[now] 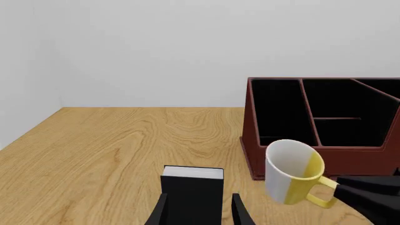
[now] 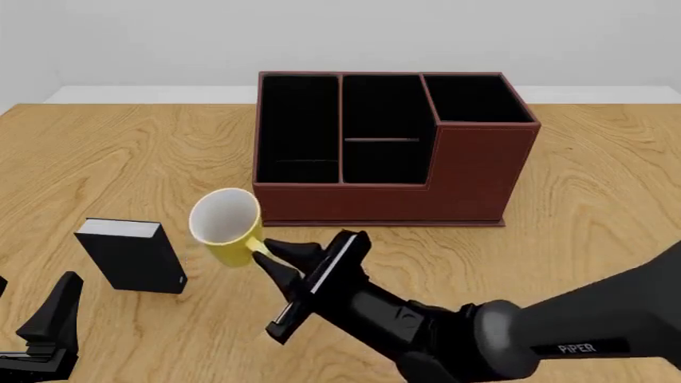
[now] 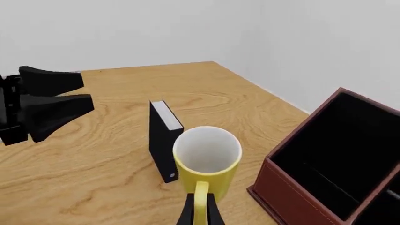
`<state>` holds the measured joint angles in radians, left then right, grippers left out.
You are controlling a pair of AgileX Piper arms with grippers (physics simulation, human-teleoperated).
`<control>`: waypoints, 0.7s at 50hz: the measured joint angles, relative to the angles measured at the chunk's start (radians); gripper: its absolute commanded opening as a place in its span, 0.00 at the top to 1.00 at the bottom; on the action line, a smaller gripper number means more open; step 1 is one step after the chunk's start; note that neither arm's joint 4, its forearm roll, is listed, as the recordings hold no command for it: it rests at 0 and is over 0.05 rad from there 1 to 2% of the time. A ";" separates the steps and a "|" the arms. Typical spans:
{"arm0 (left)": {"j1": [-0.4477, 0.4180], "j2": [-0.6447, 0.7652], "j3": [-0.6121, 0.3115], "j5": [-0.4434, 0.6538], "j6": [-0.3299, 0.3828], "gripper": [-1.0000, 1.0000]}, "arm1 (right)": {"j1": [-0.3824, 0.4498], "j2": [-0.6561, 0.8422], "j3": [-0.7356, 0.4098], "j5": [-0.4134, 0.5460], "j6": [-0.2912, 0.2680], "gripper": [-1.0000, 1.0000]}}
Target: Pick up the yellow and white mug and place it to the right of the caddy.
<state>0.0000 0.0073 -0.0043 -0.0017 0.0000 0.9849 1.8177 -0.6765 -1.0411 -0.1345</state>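
The yellow and white mug [image 2: 226, 226] is tilted, its white inside facing up and toward the front, just in front of the caddy's left front corner. My right gripper [image 2: 268, 250] is shut on its yellow loop handle [image 3: 200, 197], and the mug [image 1: 293, 171] looks lifted off the wood. The reddish-brown caddy [image 2: 468, 171] stands mid-table with its black compartments open. My left gripper [image 2: 48, 319] is open low at the near left, apart from the mug. In the left wrist view its fingers [image 1: 240, 211] frame the black block.
A small black block with a white top [image 2: 133, 255] stands upright on the table left of the mug, close to it [image 3: 161, 140]. Bare wood table [image 2: 596, 207] lies to the caddy's right. A white wall backs the table's far edge.
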 measured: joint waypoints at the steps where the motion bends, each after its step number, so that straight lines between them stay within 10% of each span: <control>1: 0.000 0.000 0.000 0.000 0.000 0.00 | 0.000 -0.008 0.003 0.003 -0.001 1.00; 35: 0.000 0.000 0.000 0.000 0.000 0.00 | 0.001 -0.257 0.060 0.117 -0.050 1.00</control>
<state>0.0000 0.0073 -0.0043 -0.0017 0.0000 0.9861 1.5609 -0.6161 -0.9246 -0.1843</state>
